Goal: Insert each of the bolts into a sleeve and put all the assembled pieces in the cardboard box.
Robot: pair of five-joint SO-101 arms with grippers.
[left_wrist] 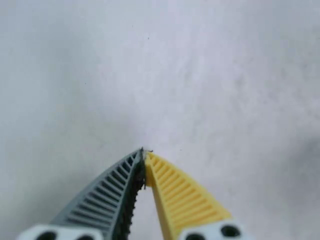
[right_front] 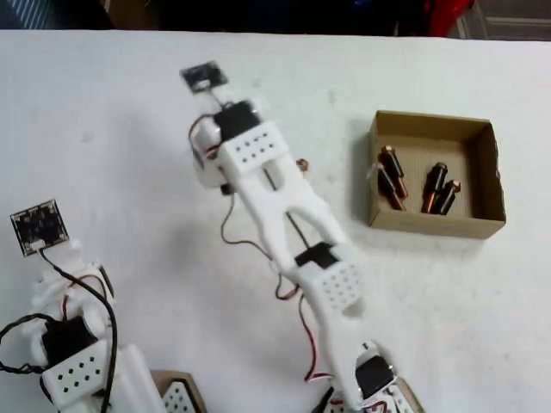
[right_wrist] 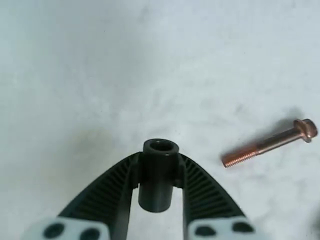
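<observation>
Your R gripper [right_wrist: 159, 161] clamps the sleeve [right_wrist: 158, 182] w/ the bolt [right_wrist: 270, 142] lying near, not touching; L gripper [left_wrist: 143, 156] is clenched.

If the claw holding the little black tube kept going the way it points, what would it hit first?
Most likely the bare table. The right gripper, shut on the black sleeve, points at an open patch of it; the copper bolt lies off to one side of that line.
</observation>
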